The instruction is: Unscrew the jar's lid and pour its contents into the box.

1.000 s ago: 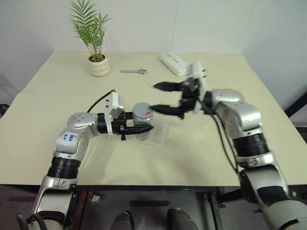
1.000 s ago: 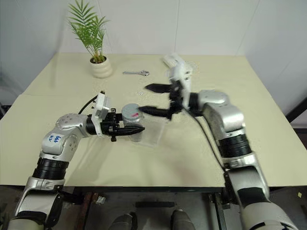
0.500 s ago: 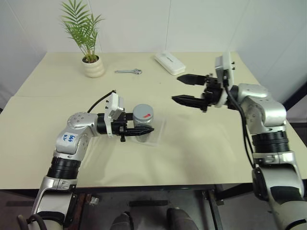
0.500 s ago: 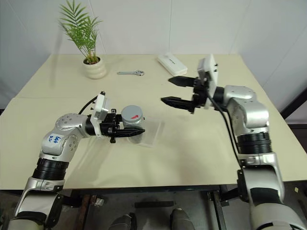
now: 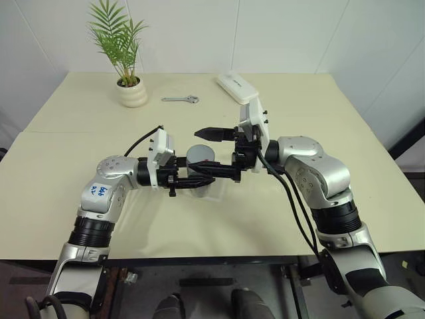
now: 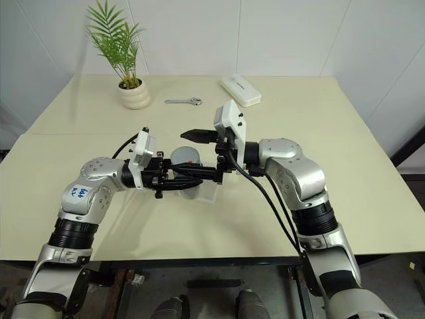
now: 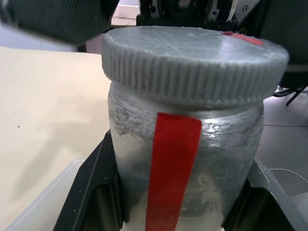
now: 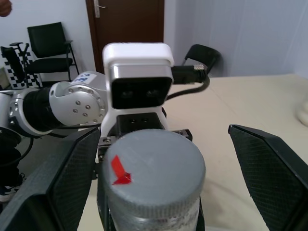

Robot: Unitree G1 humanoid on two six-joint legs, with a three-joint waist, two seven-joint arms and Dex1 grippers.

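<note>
From the head camera, the left gripper (image 5: 192, 181) grasps the silvery-grey, red-labelled jar (image 5: 200, 174) over the shallow clear plastic box (image 5: 214, 192) mid-table, the right gripper (image 5: 214, 154) spread wide around its flat grey lid (image 5: 200, 153). The left wrist camera shows the ridged lid seated. The right wrist camera shows fingers (image 8: 272, 168) flanking it.

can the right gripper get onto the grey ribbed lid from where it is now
Probably yes: the right gripper stands open with one black finger on each side of the flat grey ribbed lid, nothing between, while the left gripper clamps the silvery jar below it.
</note>
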